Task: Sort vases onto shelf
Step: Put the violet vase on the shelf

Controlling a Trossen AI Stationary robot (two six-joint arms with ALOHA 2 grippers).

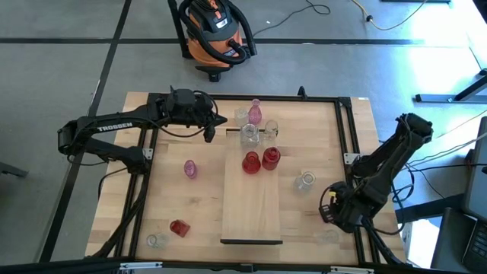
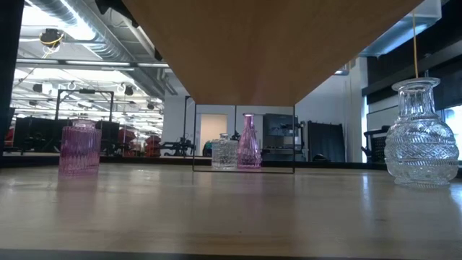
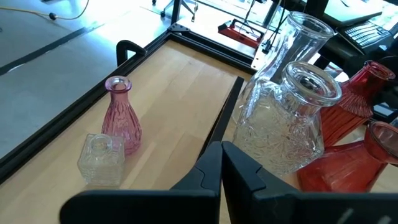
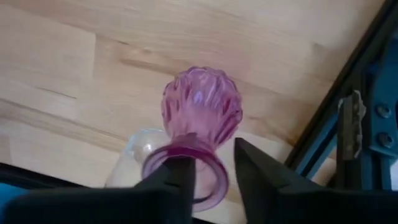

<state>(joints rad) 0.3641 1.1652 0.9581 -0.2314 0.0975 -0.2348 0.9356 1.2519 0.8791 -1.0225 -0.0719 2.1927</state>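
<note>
Right hand (image 4: 211,171) at the counter's (image 1: 190,205) near right corner, seemingly pinching a pink vase (image 4: 200,115) by its neck, left hand (image 3: 221,162) pressed together beside clear vases (image 3: 283,118) at the shelf's (image 1: 251,205) far end

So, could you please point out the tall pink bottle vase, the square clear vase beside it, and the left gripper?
Tall pink bottle vase (image 3: 121,118), left wrist view, on its ribbed belly.
Square clear vase (image 3: 101,160), left wrist view, on its body.
Left gripper (image 3: 222,163), left wrist view, between its shut fingertips.
</note>
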